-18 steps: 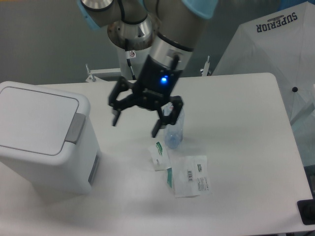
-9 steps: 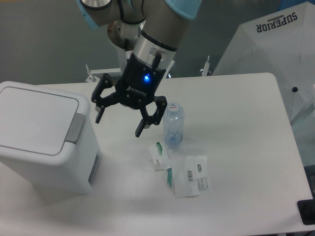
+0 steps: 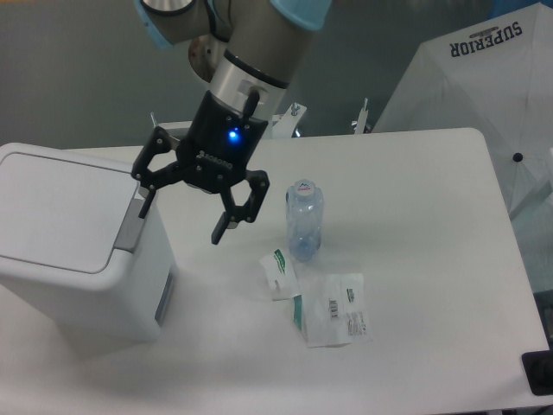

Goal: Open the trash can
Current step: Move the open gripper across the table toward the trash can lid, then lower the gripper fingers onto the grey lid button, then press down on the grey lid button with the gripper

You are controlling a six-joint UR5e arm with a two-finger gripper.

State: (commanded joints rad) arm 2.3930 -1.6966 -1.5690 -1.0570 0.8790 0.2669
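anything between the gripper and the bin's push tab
Nothing visible. The open gripper hangs just right of the trash can, one finger already at the grey tab. The bottle and packets lie off to the right, out of the path.

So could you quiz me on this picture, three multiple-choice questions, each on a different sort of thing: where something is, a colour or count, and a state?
1. Where is the bin?
A. at the table's left end
B. at the table's right end
C. under the table

2. How many packets lie near the bottle?
A. none
B. two
C. five

3. How is the bin's lid?
A. taken off
B. standing up open
C. flat and closed

Answers:
1 A: the bin stands on the table at its left end.
2 B: one small packet and one larger lie in front of the bottle.
3 C: the lid lies flat; the gripper, jaws spread, is beside the grey tab.
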